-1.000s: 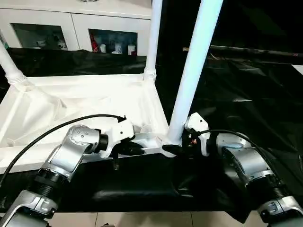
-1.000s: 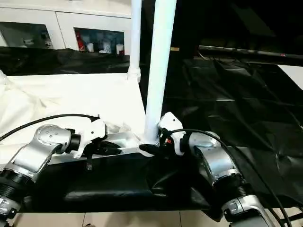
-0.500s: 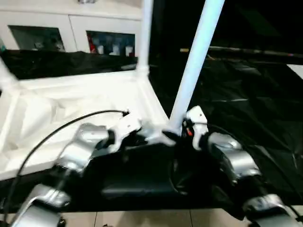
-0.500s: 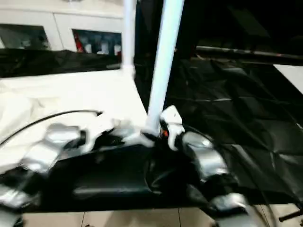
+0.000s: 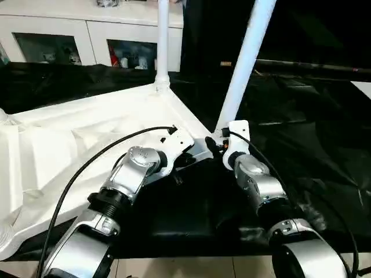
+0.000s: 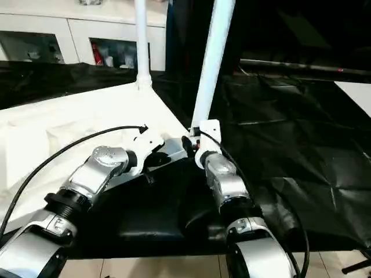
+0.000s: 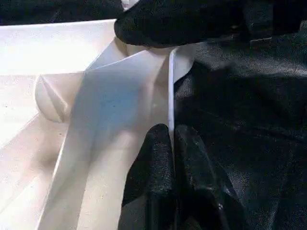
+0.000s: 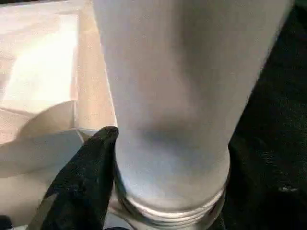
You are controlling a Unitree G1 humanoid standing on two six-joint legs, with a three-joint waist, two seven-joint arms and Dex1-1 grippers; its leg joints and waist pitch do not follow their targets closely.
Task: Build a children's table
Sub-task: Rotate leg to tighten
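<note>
The children's table lies upside down on the black-covered work table, its white top [image 5: 87, 133] showing its underside. One leg [image 5: 162, 40] stands in the far corner. A second leg [image 5: 243, 63] leans slightly in the near right corner socket. My left gripper [image 5: 192, 155] is shut on the top's thin rim [image 7: 171, 86] beside that corner, and its fingers [image 7: 158, 163] pinch the edge. My right gripper [image 5: 217, 145] is closed around the base of the near leg [image 8: 177, 96], with one black finger [image 8: 81, 177] pressed against its side.
A white cabinet [image 5: 87, 35] with glass doors stands behind the work table. The wrinkled black cover [image 5: 301, 133] stretches to the right, with a dark bar [image 5: 313, 66] at its back. Floor tiles [image 5: 191, 269] show past the front edge.
The table top has swung round, and its near right corner has moved away from me. Both arms have stretched forward with it, keeping their holds on the rim and the leg.
</note>
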